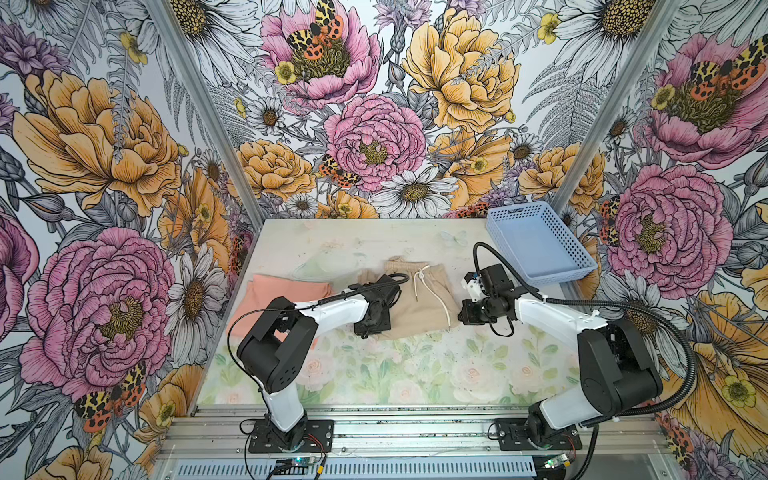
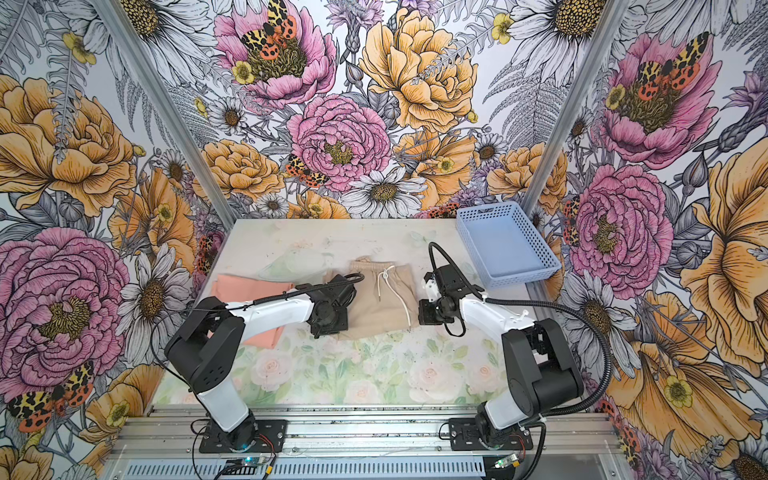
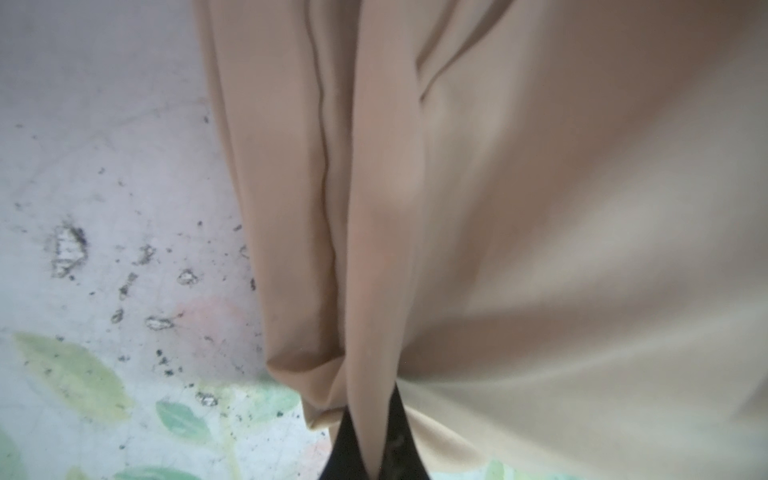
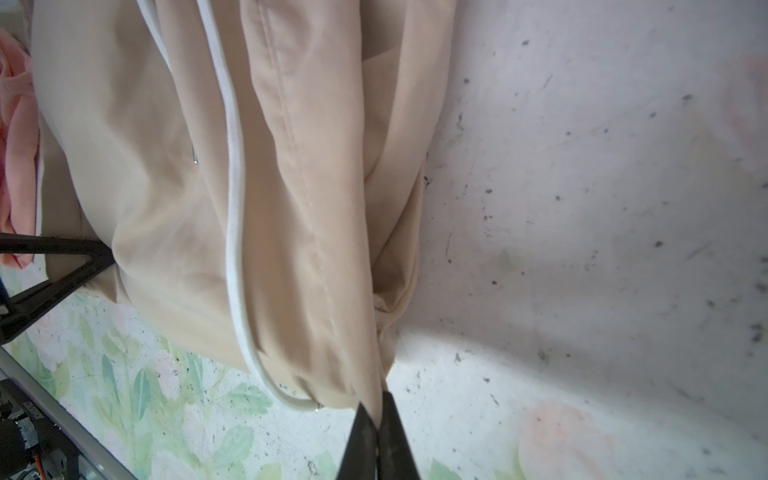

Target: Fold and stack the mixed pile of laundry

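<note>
Nearest to the camera is the metal rail [image 1: 395,430] that carries both arms, and behind it begins the counter [image 1: 415,374] with its pale rose print. At the far corner of the counter stands the light blue basket [image 1: 505,245]. The beige shorts [image 1: 411,303] lie spread on the counter just beside the basket, with the waistband end nearer to the basket than the hem end. A white drawstring [image 1: 432,291] runs loose over the cloth. The pink shirt [image 1: 266,291] lies folded well apart from the basket, beyond the shorts and partly under the left arm [image 1: 332,311]. Whether it touches the shorts I cannot tell. The left jaws are closed on the shorts at the hem corner far from the basket. In the left wrist view the black fingertips [image 3: 399,440] pinch a fold, and the cloth gathers in creases toward them. The right jaws are closed too, on the hem corner nearer to the basket. In the right wrist view their fingertips [image 4: 395,436] meet with a thin edge of the shorts between them.
</note>
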Available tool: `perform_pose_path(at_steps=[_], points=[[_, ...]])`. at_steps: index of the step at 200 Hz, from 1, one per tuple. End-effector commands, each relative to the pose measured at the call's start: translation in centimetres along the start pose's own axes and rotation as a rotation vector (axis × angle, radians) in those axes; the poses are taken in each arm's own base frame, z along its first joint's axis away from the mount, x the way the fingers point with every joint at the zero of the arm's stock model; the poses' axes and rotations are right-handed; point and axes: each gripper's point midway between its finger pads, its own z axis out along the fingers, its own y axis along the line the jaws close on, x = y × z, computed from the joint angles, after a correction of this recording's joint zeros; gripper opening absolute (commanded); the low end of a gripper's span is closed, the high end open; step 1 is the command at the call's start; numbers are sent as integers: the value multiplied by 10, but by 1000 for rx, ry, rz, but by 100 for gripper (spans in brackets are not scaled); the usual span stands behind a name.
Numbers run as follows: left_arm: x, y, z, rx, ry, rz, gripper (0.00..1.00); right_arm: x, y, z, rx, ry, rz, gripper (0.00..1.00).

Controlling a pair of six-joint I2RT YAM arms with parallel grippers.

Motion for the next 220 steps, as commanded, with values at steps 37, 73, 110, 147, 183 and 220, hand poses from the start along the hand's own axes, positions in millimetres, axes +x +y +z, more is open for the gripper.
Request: perform_pose_path(at_steps=[37,73,110,147,183,220], points=[[-11,4,-34,22,-56,-18,44,-37,5,-35,43,-69,-14,32],[-51,0,-64,89,-143,-57,80,-71,10,-36,30,-96,-30,54],[-97,-9,-49,189,-167,-75,99,-111,15,-9,-29,-110,-72,80],[-118,-19,-30,250,-148,-71,99,-118,10,23,-64,-53,-73,86],[-100,-11,5,202,-66,-69,99,-109,7,42,-98,-11,-58,88],[-88,-3,21,183,-38,-74,99,-103,10,56,-155,10,-35,89]])
